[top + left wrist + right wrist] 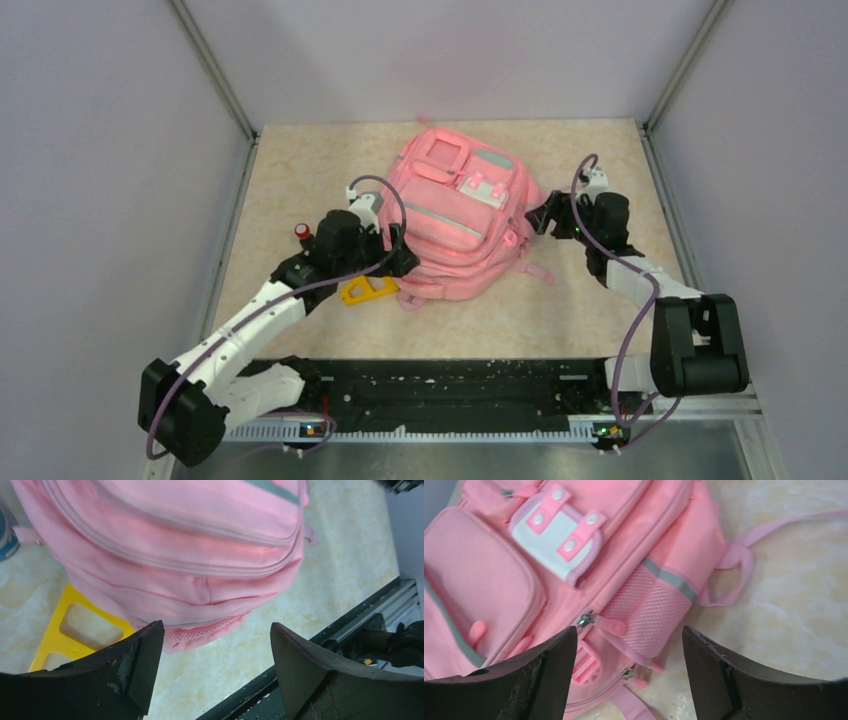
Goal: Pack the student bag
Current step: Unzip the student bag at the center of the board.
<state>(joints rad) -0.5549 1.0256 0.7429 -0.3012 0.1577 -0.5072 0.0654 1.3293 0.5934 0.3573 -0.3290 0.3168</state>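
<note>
Farthest to the left of the student bag (pixel 455 215) stands a small red-capped item (pixel 302 231) on the table (pixel 330 170); what it is cannot be told. Next comes the left tool (pixel 388 258), at the bag's near-left corner. The left wrist view shows this tool (pixel 215 640) spread wide with nothing between its jaws, aimed at the bag's lower edge. Just beside it lies a flat yellow piece (pixel 75 630) with cut-out windows, one side tucked under the bag's edge.

The bag itself lies flat in the middle of the table, front pockets facing up. From the left wrist view its long zip lines (pixel 165 565) look closed, so nothing inside can be seen. The mesh side pocket (pixel 649 615) on its right flank looks flat and empty, with two zip pulls (pixel 584 619) close by.

To the right of the bag, the right tool (pixel 548 215) sits near that flank. It too is spread wide and holds nothing (pixel 629 640).

Packing seems not yet begun: the loose things are outside and no compartment is seen open. The next move likely calls for one tool to pin the soft fabric while the other catches a zip pull. Only then could the yellow piece go in.
</note>
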